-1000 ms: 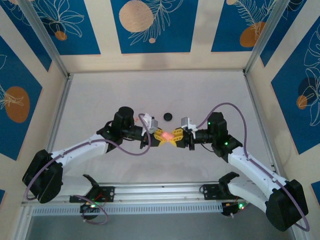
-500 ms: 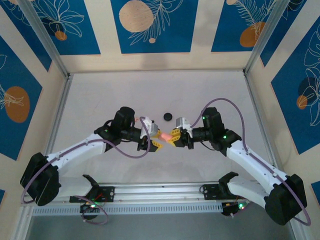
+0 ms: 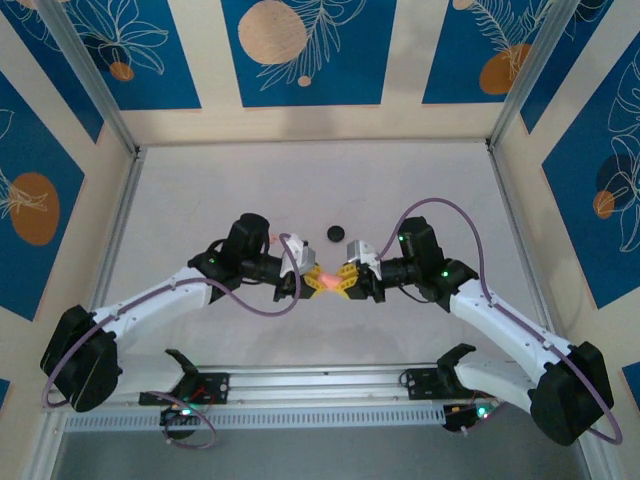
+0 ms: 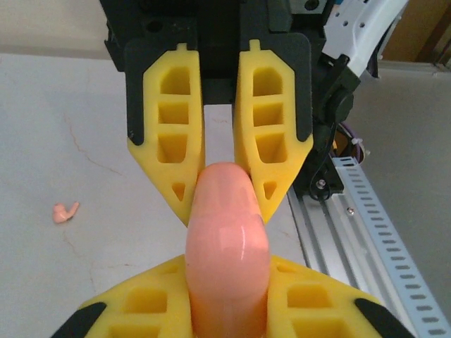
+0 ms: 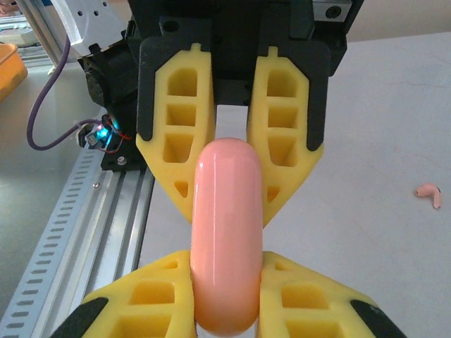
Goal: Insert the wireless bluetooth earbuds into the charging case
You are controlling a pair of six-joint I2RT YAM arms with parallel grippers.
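Tabletop [image 3: 400, 190]: charging case [image 3: 329, 282] clamped between left pincer [image 3: 318, 281], right pincer [image 3: 343, 280].

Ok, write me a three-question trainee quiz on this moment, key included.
1. True or false: the left arm's fingers and the right arm's fingers both clamp the charging case.
2. What lies loose on the table? A) pink earbud B) spoon C) battery
3. Fill in: the black disc lies ___ from the case.
Key: 1 true; 2 A; 3 apart.
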